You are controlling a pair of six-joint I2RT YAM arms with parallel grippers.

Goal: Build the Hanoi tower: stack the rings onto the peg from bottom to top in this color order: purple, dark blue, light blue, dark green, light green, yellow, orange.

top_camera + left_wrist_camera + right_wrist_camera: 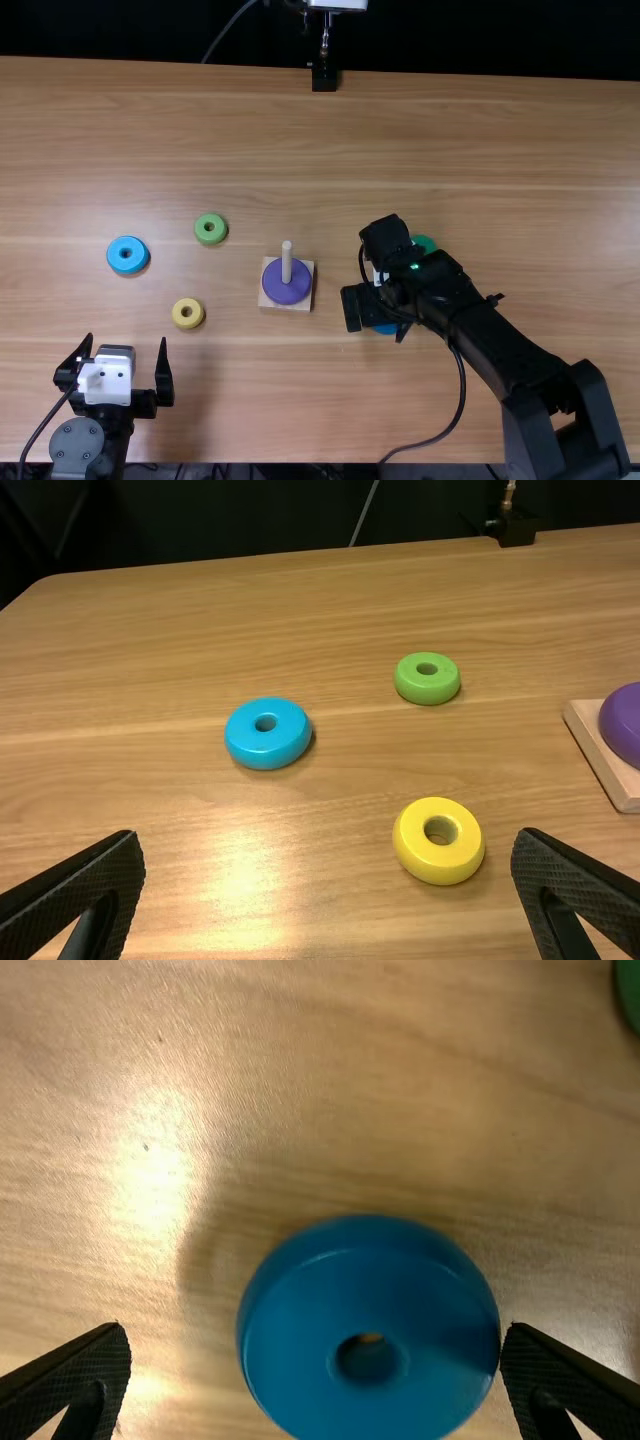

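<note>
Left claw [126, 343] spread, right claw [377, 321] spread astride dark blue ring [369, 1290], rim beside one finger, room opposite

1. A light brown wooden table [480, 150] is carrying five separate rings and a square base, its grain running between the left and right edges.
2. A light blue, round ring [127, 243] is lying flat toward the left edge.
3. A light green ring [201, 230] is lying nearer the far edge; a yellow ring [179, 313] is lying nearer the near edge.
4. A pale wooden base [306, 272] with an upright peg [287, 262] is sitting farther right.
5. Rightward again, a dark blue ring [365, 1270] is lying nearer the near edge than a dark green ring [425, 243].
</note>
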